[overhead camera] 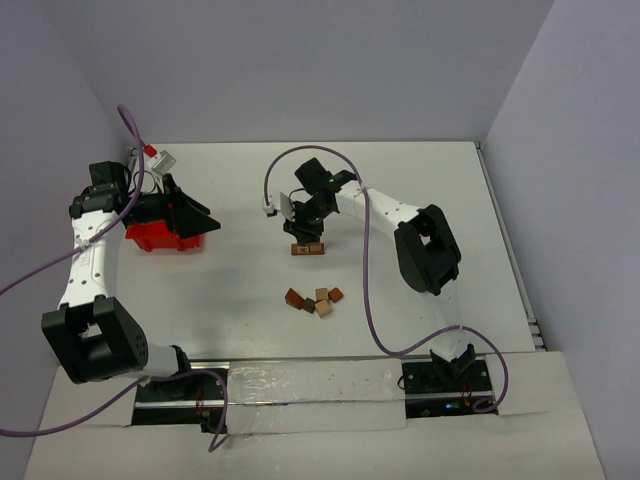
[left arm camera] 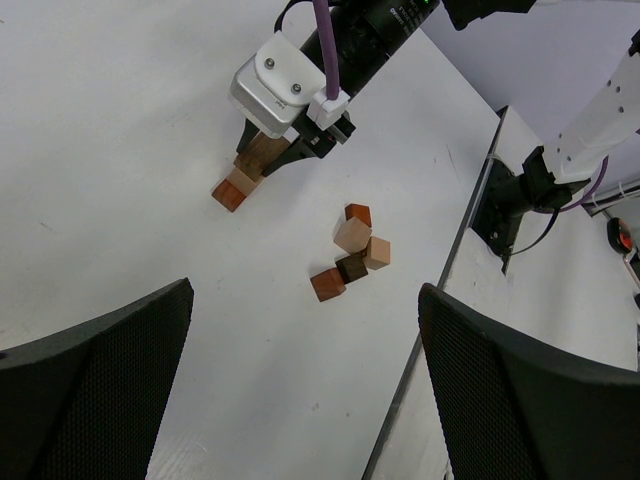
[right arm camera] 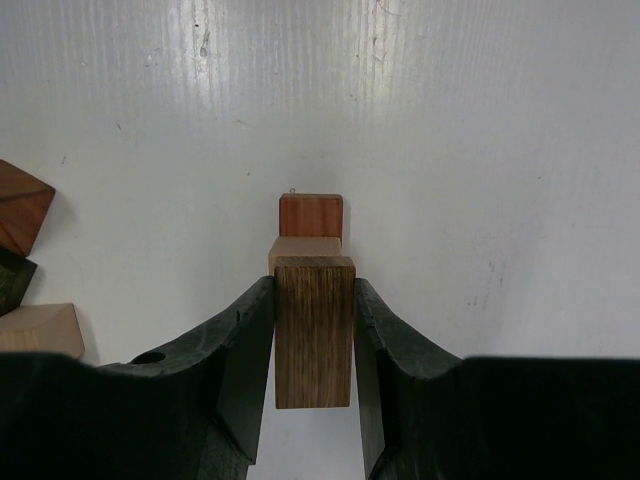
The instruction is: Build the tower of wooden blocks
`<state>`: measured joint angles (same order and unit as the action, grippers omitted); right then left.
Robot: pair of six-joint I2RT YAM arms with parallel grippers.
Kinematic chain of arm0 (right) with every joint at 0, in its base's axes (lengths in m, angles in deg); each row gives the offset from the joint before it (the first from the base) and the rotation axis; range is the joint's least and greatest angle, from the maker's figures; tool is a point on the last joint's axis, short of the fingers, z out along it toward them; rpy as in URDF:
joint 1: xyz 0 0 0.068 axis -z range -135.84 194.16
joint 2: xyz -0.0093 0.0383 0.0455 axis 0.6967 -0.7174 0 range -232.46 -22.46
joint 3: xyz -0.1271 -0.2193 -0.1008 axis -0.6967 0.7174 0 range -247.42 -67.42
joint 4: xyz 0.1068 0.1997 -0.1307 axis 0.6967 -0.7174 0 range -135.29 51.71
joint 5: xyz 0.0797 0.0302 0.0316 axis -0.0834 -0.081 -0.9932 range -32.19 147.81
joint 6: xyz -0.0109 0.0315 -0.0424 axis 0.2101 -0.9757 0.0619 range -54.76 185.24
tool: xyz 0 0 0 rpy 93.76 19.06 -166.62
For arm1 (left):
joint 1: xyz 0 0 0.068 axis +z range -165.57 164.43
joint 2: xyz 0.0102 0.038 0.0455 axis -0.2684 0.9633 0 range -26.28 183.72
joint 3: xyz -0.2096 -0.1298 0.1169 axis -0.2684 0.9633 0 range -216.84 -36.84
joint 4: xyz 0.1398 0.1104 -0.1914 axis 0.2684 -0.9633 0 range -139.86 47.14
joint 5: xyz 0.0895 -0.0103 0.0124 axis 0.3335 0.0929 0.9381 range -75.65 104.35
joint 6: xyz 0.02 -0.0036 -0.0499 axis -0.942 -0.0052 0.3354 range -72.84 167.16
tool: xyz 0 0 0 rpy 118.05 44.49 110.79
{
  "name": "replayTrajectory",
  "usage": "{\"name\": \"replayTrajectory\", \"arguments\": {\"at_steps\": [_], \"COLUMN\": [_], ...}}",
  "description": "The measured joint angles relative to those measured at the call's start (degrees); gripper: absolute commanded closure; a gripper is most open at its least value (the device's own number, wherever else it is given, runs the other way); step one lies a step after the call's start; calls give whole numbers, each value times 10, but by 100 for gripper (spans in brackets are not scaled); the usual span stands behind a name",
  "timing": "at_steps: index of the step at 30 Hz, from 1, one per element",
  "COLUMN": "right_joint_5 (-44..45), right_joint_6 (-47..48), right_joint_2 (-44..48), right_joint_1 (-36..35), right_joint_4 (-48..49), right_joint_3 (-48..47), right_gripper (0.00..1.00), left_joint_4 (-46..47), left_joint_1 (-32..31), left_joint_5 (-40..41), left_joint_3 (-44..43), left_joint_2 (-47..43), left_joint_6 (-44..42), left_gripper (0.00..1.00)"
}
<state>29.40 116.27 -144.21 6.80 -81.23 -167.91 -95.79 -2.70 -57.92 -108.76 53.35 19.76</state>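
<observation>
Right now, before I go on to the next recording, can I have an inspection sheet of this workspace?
Surface: white table, faint scuffs.
Job's things: five loose wood blocks clustered mid-table; a tan block stacked on a reddish block further out, so the tower is barely begun.
Clutter: red bin at far left.
Grippers: right gripper shut on the dark brown bar, at that stack; left gripper open, over the bin.
Cables: a purple cable loops along each arm, apart from the blocks.
Surroundings: plain walls on three sides.
</observation>
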Motion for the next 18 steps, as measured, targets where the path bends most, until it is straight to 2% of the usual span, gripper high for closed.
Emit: {"name": "replayTrajectory", "arguments": {"at_steps": [9, 18], "right_joint_5": [3, 5], "right_joint_6": [1, 4], "right_joint_2": [0, -6], "right_joint_1": [0, 0], "right_joint_4": [0, -1], "right_joint_3": [0, 0], "right_gripper": [60, 34], "left_joint_4": [0, -1], "left_joint_1": [0, 0], "left_joint_5": [0, 0], "left_joint_3": [0, 0], "left_joint_2": [0, 0], "left_joint_6": [-2, -3], "left_gripper": [1, 1]}}
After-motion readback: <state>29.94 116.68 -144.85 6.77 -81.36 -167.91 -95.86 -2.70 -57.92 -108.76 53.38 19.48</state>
